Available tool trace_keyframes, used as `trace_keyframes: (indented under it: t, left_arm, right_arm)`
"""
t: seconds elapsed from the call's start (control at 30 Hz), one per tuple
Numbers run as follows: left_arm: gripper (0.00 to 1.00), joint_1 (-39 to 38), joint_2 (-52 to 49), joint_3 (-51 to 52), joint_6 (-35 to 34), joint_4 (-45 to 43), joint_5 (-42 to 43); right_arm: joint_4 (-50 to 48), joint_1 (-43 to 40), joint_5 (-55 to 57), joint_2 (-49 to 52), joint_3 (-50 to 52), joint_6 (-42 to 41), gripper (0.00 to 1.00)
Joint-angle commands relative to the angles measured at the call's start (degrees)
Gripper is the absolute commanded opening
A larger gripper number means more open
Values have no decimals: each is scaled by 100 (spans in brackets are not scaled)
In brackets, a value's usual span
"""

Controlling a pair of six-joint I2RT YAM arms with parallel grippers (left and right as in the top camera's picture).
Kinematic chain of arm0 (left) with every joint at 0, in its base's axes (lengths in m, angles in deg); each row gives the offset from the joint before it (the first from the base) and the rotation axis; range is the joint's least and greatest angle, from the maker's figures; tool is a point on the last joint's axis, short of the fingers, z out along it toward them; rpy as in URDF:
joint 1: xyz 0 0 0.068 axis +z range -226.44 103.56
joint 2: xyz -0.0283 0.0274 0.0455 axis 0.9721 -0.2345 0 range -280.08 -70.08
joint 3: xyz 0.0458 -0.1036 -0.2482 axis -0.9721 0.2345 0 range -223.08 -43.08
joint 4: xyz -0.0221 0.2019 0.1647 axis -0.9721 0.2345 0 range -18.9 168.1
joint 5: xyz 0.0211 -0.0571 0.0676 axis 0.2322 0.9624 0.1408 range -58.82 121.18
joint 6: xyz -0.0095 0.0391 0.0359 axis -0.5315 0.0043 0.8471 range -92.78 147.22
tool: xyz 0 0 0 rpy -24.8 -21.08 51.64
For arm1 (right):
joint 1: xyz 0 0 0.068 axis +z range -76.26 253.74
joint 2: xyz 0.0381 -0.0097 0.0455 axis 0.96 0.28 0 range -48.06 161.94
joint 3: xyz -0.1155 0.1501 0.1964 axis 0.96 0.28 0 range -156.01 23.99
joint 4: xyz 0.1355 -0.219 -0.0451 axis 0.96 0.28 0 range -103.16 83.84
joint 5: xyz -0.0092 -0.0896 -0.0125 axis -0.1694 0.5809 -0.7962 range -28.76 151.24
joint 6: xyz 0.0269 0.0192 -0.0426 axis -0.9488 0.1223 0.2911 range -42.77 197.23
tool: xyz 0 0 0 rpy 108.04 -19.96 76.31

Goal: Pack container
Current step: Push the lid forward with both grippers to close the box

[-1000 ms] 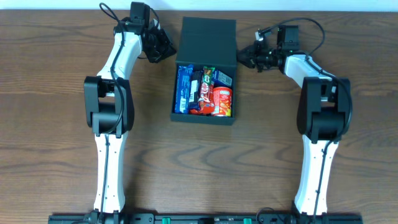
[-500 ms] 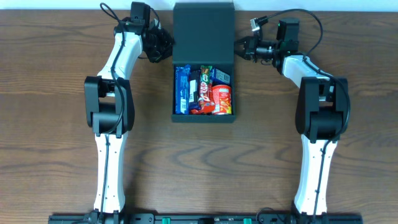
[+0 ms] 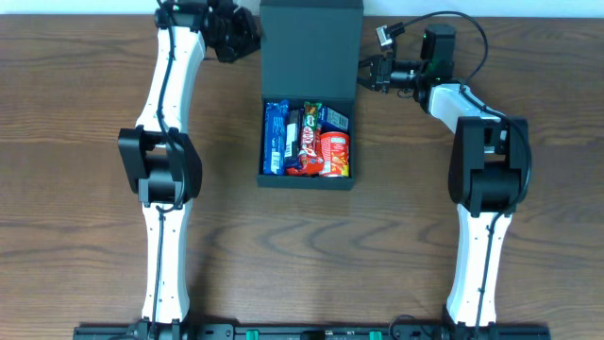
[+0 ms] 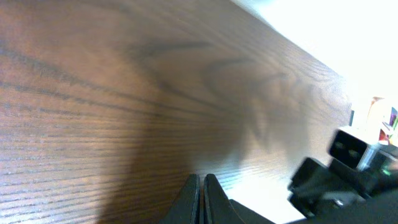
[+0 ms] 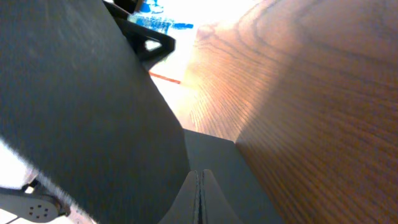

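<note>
The container [image 3: 308, 180] is sitting in the middle of the surface [image 3: 75, 189], between the two arms, with its lid [image 3: 310, 47] swung open on the side farthest from the arms' bases. The left tool [image 3: 238, 36] is hanging just beside the lid's left edge, and the right tool [image 3: 368, 76] is sitting close against the lid's right edge. Whether either one is touching the lid cannot be told.

Only the overhead view is showing the contents: a blue packet [image 3: 275, 137] along the container's left wall, a red bar [image 3: 307, 142] in the middle and a red packet [image 3: 335, 153] by the right wall. The left wrist view is taking in wood grain and the left tool's fingers [image 4: 193, 193], which are pressing together with nothing between them. The right wrist view is showing the lid as a dark slanted plane filling the left side, and the right tool's fingers [image 5: 210, 196] are likewise closing on nothing.

Box and open lid together are running lengthwise away from the arms' bases, with the opening facing up.
</note>
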Motion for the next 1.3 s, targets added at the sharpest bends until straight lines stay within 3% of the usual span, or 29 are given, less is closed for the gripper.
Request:
trace_keyframes:
  t: [0.0, 0.73, 1.03, 1.27]
  left_arm:
    - [6, -7, -24, -479, 476, 308, 201]
    - [5, -2, 57, -3040, 2553, 2942, 190]
    - [6, -4, 59, -3204, 3335, 3773, 195]
    - [6, -2, 59, -3204, 3344, 3945, 192]
  right_arm:
    - [-52, 96, -313, -490, -146, 28, 1]
    - [-118, 109, -1088, -1816, -146, -127, 1]
    - [-116, 111, -1191, -1834, -144, -866, 2]
    - [-116, 114, -1191, -1834, -144, -968, 2]
